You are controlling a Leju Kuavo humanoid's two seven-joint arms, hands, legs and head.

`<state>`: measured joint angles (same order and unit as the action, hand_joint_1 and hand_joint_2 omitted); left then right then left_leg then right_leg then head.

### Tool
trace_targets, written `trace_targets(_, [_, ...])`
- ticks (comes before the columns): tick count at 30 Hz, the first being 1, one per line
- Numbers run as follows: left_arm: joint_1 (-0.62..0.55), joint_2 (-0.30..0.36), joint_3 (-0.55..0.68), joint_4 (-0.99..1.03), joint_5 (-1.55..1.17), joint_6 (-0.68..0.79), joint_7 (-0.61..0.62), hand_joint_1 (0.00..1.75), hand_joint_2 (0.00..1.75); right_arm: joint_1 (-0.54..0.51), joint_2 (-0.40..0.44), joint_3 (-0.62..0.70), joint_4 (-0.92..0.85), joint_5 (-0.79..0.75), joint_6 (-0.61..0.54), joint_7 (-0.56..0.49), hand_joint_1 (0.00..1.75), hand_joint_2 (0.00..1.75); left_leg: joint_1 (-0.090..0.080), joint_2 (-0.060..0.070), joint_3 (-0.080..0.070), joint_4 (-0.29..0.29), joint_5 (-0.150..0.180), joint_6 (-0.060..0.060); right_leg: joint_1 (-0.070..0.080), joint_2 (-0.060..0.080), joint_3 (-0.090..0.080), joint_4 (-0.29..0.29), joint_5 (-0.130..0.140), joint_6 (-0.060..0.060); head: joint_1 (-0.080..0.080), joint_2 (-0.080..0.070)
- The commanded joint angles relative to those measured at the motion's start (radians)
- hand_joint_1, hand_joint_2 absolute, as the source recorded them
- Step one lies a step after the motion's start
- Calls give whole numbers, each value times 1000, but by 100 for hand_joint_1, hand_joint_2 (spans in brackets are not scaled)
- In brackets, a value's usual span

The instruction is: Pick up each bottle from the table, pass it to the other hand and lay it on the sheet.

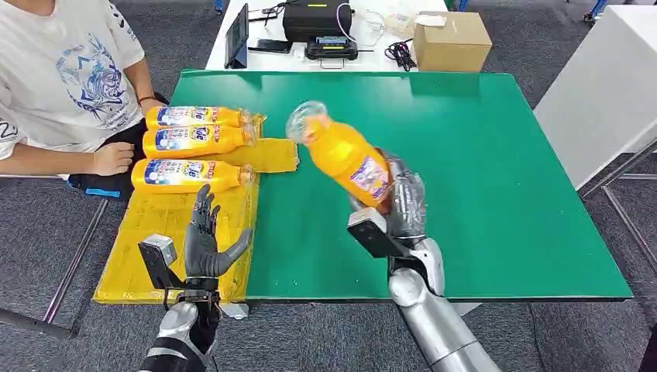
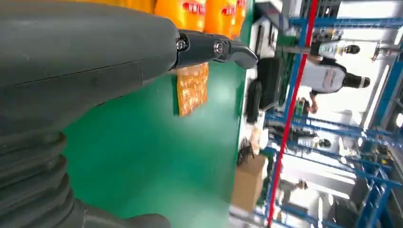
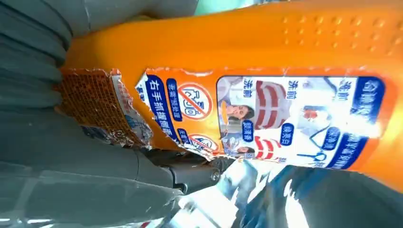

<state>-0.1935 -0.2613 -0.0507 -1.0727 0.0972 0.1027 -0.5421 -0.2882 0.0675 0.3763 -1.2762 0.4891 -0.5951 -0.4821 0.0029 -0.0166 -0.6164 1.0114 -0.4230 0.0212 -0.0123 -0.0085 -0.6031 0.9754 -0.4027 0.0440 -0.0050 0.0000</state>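
Three orange bottles [image 1: 194,144] lay side by side on the yellow sheet [image 1: 147,252] at the left of the frame, while a fourth bottle [image 1: 344,155] was held above the green tabletop [image 1: 496,178] near the centre, tilted with its clear cap toward the upper left. The right hand [image 1: 403,203] gripped that bottle around its base, fingers wrapped about the torn label. The left hand [image 1: 206,236] stood upright over the sheet's near edge at lower left, fingers spread and holding nothing, and a person [image 1: 62,77] sat at upper left.
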Motion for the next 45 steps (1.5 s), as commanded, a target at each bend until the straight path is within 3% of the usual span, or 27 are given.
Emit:
trace_targets(1, [-20,10,-76,-22,101,-102,68,0,175,119,83,-237,-135,-38,12,-74,175,175,-1,0,2,0,-1,0,-1,-1,2,0,0,0,0,0])
trace_targets(13, [28,32,-171,-109,176,-208,108,0,175,146,122,-210,42,-39,90,-138,175,175,-1,4,7,-1,-2,0,0,3,6,-2,0,0,0,0])
trace_targets(17, [18,52,-228,-113,143,-230,108,0,175,112,166,-138,187,-33,160,-149,175,175,-1,6,8,-1,-2,0,0,5,6,-2,0,-1,0,0])
trace_targets(22, [-10,45,-242,-54,113,-225,111,0,175,37,230,-22,355,-18,151,-177,175,175,-1,9,7,-1,-2,0,0,8,5,-1,1,-1,0,0])
trace_targets(45, [-18,47,-229,-39,112,-222,110,0,175,35,237,4,372,-30,163,-175,175,175,-1,4,4,-1,0,0,-1,3,3,-1,1,0,0,0])
